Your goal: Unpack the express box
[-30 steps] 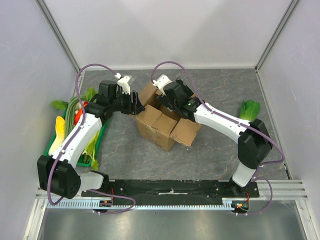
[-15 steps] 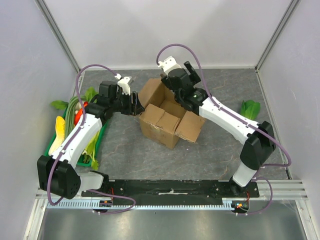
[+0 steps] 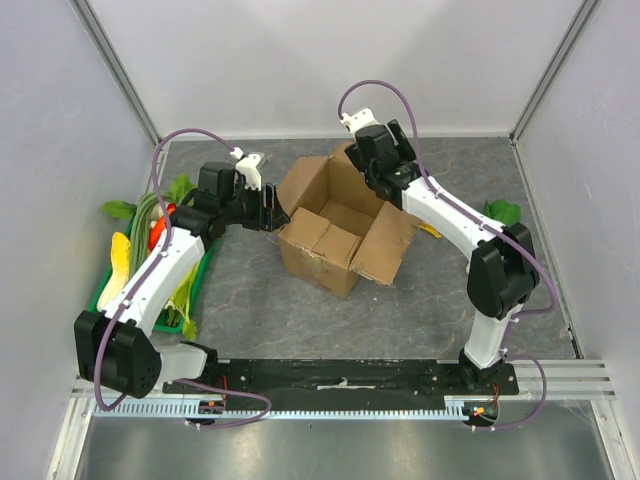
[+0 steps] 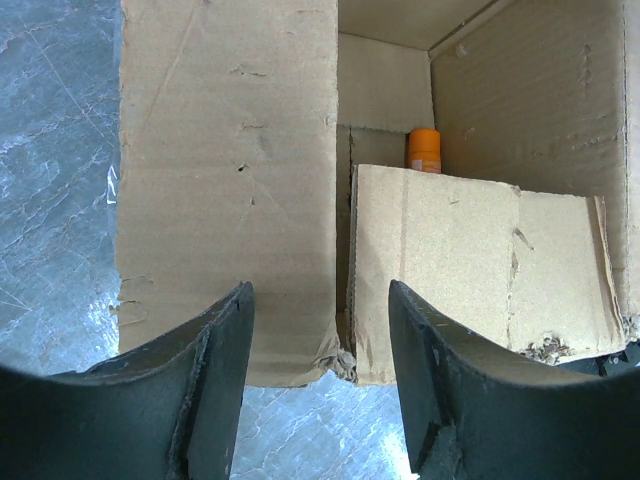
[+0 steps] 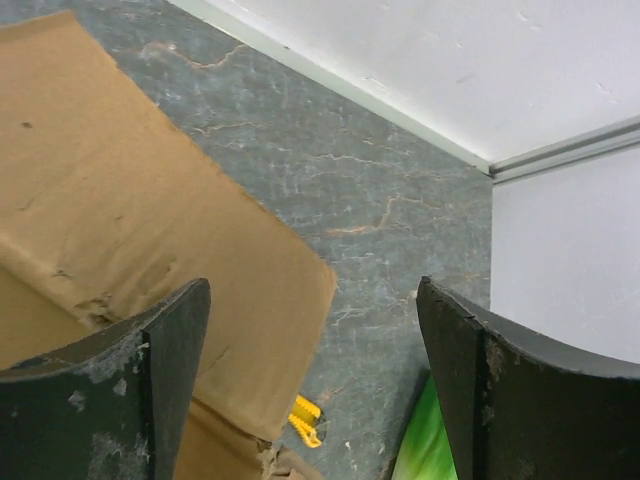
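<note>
The express box, brown cardboard, stands mid-table with its back and right flaps spread open and its near flaps folded in. My left gripper is open at the box's left side; in the left wrist view its fingers frame the seam between two flaps of the box without touching them. A small orange object stands inside. My right gripper is open and empty, raised over the box's back right flap, as the right wrist view shows.
A green tray of vegetables, with a yellow corn cob, sits at the left. A green leafy vegetable lies at the right, also in the right wrist view. A small yellow item lies by the box's right flap.
My right gripper has risen out of the box and moved back and to the right. The box's back flaps now stand open. The left arm has not moved.
</note>
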Motion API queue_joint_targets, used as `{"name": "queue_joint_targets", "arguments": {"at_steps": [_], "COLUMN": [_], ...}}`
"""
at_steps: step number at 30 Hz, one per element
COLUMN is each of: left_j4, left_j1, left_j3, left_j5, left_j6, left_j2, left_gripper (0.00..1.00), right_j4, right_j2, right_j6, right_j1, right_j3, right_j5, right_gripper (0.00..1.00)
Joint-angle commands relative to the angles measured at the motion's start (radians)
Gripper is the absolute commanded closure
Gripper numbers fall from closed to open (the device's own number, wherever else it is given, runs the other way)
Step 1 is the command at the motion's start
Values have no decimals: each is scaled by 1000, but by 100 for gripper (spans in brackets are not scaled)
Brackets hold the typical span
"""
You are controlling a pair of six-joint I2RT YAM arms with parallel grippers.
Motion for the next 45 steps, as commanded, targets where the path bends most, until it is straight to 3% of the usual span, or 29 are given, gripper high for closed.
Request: {"name": "queue_joint_targets", "arguments": {"at_steps": [1, 10, 24, 27, 30, 31, 33, 34, 37, 41, 45], "left_j4": [10, 12, 12, 12, 10, 5, 2, 2, 13, 71, 62], "left_j1": [-6, -6, -8, -8, -8, -8, -8, -6, -6, 10, 21], "left_j3": [9, 11, 12, 23, 50, 61, 98, 110, 158, 176, 208], "left_j5": [3, 0, 0, -9, -17, -35, -90, -116, -220, -314, -244], "left_j6": [-4, -8, -10, -11, -18, -22, -33, -36, -50, -122, -136], "left_j2": [-7, -12, -15, -21, -24, -23, -24, -29, -33, -49, -17], "left_gripper": [38, 38, 38, 38, 37, 36, 30, 27, 6, 4, 4], "right_j4": [-9, -78, -216, -271, -298, -298, -293, -291, -290, -291, -256], "right_j2": [-49, -114, 84, 119, 115, 104, 64, 49, -13, -117, -218], "right_j6": [35, 0, -5, 18, 58, 82, 112, 127, 199, 396, 489], "right_j1": [10, -6, -55, -55, -55, -55, -55, -55, -55, -55, -36], "right_j3": [66, 55, 149, 184, 187, 183, 155, 144, 100, 14, -98], "right_j5": [-84, -498, -550, -560, -529, -520, -486, -475, -426, -345, -353], "right_gripper": [10, 4, 4, 15, 37, 49, 60, 70, 81, 89, 92]}}
